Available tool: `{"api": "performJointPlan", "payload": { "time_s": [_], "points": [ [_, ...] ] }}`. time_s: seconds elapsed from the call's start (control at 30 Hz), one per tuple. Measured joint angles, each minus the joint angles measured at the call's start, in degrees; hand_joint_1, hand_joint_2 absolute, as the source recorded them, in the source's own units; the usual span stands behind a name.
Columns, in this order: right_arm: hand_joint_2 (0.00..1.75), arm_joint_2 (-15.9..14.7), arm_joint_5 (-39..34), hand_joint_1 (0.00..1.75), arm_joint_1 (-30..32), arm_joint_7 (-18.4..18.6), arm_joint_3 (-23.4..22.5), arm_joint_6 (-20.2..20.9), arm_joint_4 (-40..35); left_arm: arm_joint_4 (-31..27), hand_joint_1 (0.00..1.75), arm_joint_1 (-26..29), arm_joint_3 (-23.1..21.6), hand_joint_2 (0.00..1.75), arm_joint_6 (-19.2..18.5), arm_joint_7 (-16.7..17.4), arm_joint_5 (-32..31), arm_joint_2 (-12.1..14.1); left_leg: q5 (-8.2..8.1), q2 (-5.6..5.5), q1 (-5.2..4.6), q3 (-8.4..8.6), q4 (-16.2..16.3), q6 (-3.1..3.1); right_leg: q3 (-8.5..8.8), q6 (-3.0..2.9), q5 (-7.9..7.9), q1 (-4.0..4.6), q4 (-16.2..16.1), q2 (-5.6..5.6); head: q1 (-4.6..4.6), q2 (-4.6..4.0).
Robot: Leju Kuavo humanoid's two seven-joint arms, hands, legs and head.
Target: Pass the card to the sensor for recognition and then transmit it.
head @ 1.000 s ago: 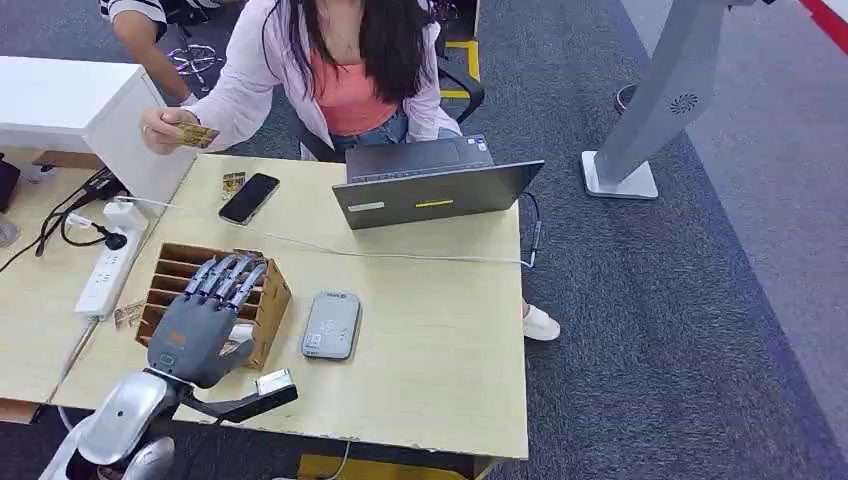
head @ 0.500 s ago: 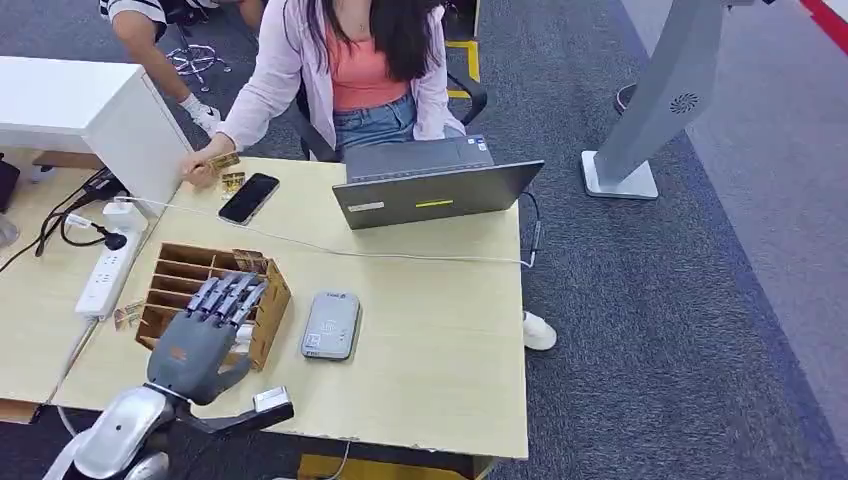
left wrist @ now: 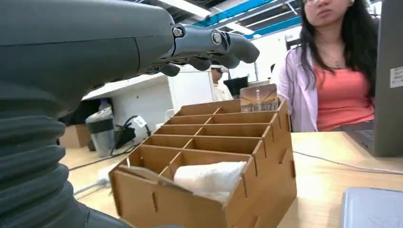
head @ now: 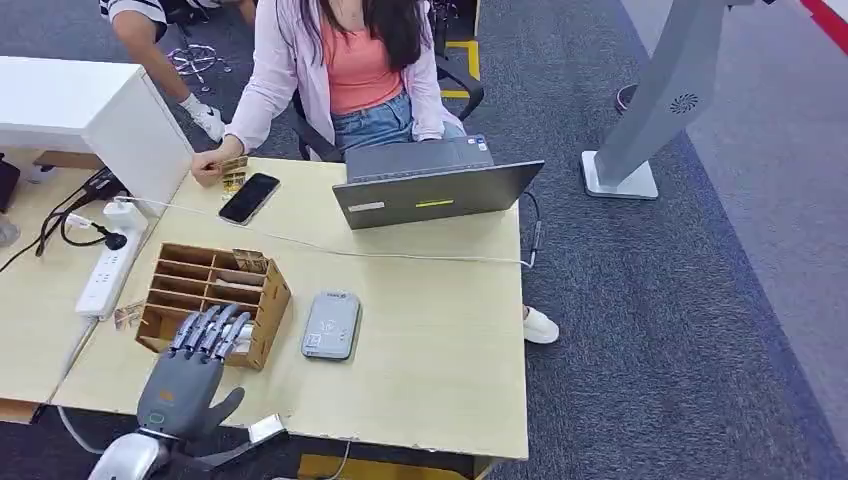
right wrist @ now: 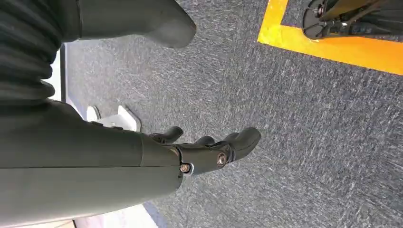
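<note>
My left hand (head: 190, 368) hovers open with fingers spread, just over the near end of the wooden slotted organizer (head: 215, 293). Its palm is empty. One gold card (head: 249, 261) stands upright in the organizer's far slot; the left wrist view shows that card (left wrist: 259, 97) beyond my fingers (left wrist: 209, 45). The grey card sensor (head: 331, 324) lies flat to the right of the organizer. Across the table a person's hand (head: 208, 170) sets another card (head: 233, 165) down by a black phone (head: 249, 197). My right hand (right wrist: 209, 152) hangs open over the carpet.
An open laptop (head: 430, 190) stands at the table's far side, with a thin cable running across the table. A white power strip (head: 108, 268) and a white box (head: 100, 110) sit to the left. White tissue (left wrist: 209, 175) fills the organizer's near slot. A grey kiosk stand (head: 650, 120) is on the right.
My left hand has drawn back toward the table's near edge, off the organizer's top. The person has lowered the card from the air to the table beside the phone.
</note>
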Motion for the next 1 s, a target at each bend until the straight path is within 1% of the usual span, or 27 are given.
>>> {"api": "performJointPlan", "payload": {
  "time_s": [0.2,0.37,0.43,0.63,1.0],
  "points": [
    [1.75,0.04,0.13,0.00,0.03,0.11,-0.33,0.00,0.00,-0.94,0.00,4.29,3.12,1.75,2.42,-0.13,-0.48,-2.18,-0.04,-0.01,0.00,0.00,0.00,-0.02,0.00,0.01,-0.02,0.00,0.00,-0.01,0.00,0.00],
    [1.75,0.07,0.52,0.00,-0.01,0.53,-0.46,0.00,0.00,-0.96,0.00,5.56,5.73,1.75,4.30,1.14,-3.56,-3.85,-0.03,-0.03,0.00,0.00,0.00,-0.02,0.01,0.01,-0.02,0.00,0.00,-0.04,0.00,0.00],
    [1.75,0.07,0.96,0.00,-0.01,0.55,-0.50,0.02,0.00,-0.94,0.00,5.75,6.95,1.75,4.78,1.16,-4.24,-4.57,-0.03,-0.02,0.00,0.01,0.00,-0.02,0.01,0.01,-0.02,0.00,0.00,-0.03,0.00,0.00],
    [1.75,0.09,1.44,0.00,-0.02,0.63,-0.66,0.04,0.00,-0.76,0.00,5.66,9.55,1.75,4.78,1.16,-4.50,-5.99,-0.03,-0.02,0.00,0.01,0.00,-0.02,0.02,0.01,-0.02,0.00,0.00,-0.03,0.00,0.00],
    [1.75,0.09,1.60,0.00,-0.03,0.63,-0.87,0.09,0.00,-0.48,0.00,5.50,11.10,1.75,4.78,1.16,-4.50,-6.90,-0.03,-0.02,0.00,0.01,0.00,-0.02,0.01,0.01,-0.02,0.00,0.00,-0.03,0.00,0.00]
  ]
}}
